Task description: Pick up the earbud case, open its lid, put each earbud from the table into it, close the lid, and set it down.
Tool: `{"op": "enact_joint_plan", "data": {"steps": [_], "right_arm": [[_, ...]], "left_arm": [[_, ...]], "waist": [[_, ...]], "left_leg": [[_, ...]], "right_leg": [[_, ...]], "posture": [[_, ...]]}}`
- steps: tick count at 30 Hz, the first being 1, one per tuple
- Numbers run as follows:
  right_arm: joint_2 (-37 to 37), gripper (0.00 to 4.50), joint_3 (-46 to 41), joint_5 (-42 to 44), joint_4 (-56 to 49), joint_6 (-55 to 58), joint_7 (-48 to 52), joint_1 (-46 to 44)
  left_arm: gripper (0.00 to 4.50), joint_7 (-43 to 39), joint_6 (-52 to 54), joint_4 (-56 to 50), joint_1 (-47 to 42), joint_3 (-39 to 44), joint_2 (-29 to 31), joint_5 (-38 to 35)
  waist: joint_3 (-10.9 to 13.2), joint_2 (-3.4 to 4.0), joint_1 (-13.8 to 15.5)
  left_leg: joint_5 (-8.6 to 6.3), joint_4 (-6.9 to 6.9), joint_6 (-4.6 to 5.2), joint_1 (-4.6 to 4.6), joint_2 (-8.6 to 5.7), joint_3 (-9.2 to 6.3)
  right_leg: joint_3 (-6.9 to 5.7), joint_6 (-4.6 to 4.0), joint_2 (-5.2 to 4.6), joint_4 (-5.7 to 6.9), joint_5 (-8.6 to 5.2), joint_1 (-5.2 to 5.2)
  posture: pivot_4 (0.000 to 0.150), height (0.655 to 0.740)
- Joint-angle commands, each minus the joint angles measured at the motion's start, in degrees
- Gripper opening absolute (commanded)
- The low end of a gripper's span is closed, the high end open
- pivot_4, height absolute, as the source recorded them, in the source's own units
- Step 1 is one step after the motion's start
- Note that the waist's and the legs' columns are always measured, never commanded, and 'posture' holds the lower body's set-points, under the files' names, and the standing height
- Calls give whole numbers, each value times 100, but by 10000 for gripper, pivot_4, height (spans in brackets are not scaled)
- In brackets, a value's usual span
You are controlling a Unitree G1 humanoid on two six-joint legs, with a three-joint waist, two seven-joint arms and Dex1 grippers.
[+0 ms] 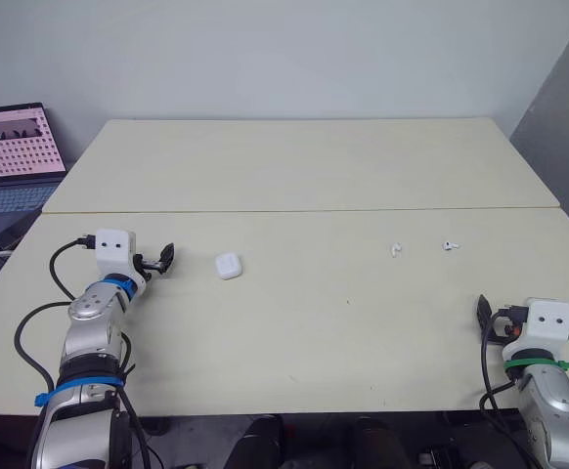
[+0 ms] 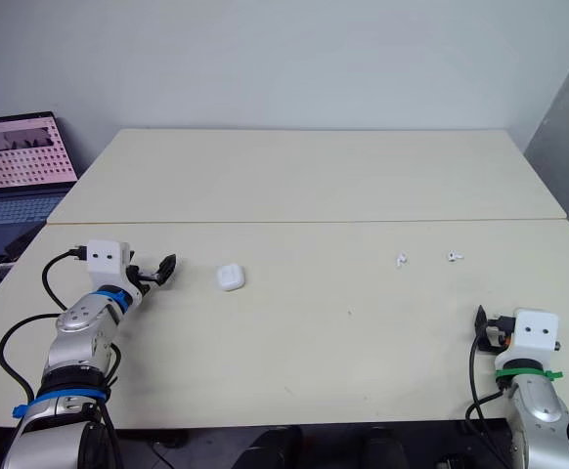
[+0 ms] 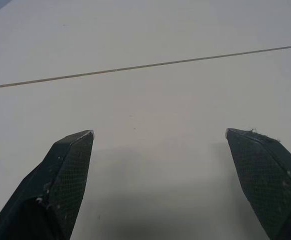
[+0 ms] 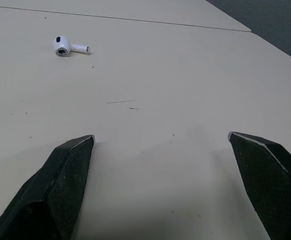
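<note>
Earbud case (image 1: 228, 265) — small, white, lid down — lies on the cream bench (image 1: 314, 332) left of the frame's centre. It is near the left tool (image 1: 164, 259) but not touching it. That tool's two black fingers are spread wide over bare bench, holding nothing. Right of centre lie the inner earbud (image 1: 396, 250) and, near it toward the right edge, the outer earbud (image 1: 449, 245). The right tool (image 1: 484, 318) sits at the lower right, well apart from both, its fingers likewise parted and empty. A laptop (image 1: 16, 147) stands at the upper left edge.
</note>
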Motion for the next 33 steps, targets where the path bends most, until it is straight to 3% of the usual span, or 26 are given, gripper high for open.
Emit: {"op": "enact_joint_plan", "data": {"steps": [1,17,20,24,29,33], "right_arm": [[-37,45000,-82,-18,-268,5,-41,-17],[-46,45000,29,-108,-721,191,88,127],[-241,45000,233,4,-1042,363,504,213],[-835,45000,698,532,-1406,739,1694,63],[-1313,45000,1307,1239,-1413,1110,2957,-535],[-1317,45000,1986,1521,-1420,1475,3478,-1285]], "left_arm": [[44375,76,-32,-55,-22,145,141,-22],[44375,-159,-67,-116,-99,190,314,-144],[44375,-752,149,-247,-214,206,438,-416],[44375,-2210,658,-476,-607,-91,884,-705],[44375,-3984,1172,-706,-1053,-801,1336,-636],[44375,-4930,1215,-913,-1152,-1408,1422,-425]], "waist": [[0,0,0],[0,0,0],[0,0,-2],[4,-6,-4],[4,-8,-9],[4,-8,-25]], "left_leg": [[0,0,0,0,0,0],[0,0,0,0,0,-1],[0,0,0,-1,0,1],[0,0,0,-1,2,4],[0,0,1,-1,6,9],[-1,-4,3,-1,12,20]], "right_leg": [[0,0,0,0,0,0],[0,0,0,0,0,-1],[1,0,0,0,0,-1],[-4,0,2,0,0,-1],[-5,-1,3,-4,1,2],[-1,-2,3,-7,1,0]], "posture": [[1500,7400],[1500,7400],[1500,7400],[1500,7400],[1500,7400],[1500,7400]]}}
